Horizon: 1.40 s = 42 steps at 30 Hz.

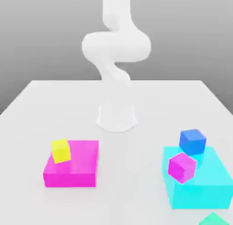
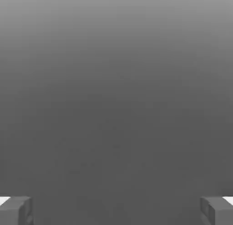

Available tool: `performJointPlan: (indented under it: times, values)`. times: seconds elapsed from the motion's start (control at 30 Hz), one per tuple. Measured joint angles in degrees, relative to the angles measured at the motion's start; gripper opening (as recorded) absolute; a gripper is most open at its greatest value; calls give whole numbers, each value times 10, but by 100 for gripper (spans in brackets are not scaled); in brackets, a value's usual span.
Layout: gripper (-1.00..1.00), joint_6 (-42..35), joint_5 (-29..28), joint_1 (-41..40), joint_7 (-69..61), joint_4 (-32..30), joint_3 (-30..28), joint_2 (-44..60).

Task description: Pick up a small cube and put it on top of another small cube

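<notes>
The small green-teal cube [image 1: 213,219] lies on the white table at the near edge on the exterior view's right, cut off by the picture's edge. Just behind it, a small magenta-purple cube [image 1: 182,167] and a small blue cube [image 1: 193,141] rest on a large cyan block [image 1: 202,185]. A small yellow cube [image 1: 60,150] sits on a flat magenta block [image 1: 75,167] on the exterior view's left. In the hand view my gripper [image 2: 116,210] is open, its fingertips [image 2: 16,210] far apart with nothing between them, facing plain grey background.
The arm's white base [image 1: 116,117] stands at the middle of the table [image 1: 116,96], and its links rise out of the picture. Bare table lies between the magenta block and the cyan block.
</notes>
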Motion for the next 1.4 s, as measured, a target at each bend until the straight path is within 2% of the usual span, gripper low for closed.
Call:
performJointPlan:
  times: [0.5,1.03,1.17,1.2,1.4]
  values:
    - [0,66,-15,52,-52,47,50,315]
    - [0,135,-69,125,-80,98,84,650]
    - [0,189,-87,141,-71,115,70,733]
    - [-100,199,-89,143,-69,117,67,745]
    - [-100,203,-90,144,-69,119,66,752]
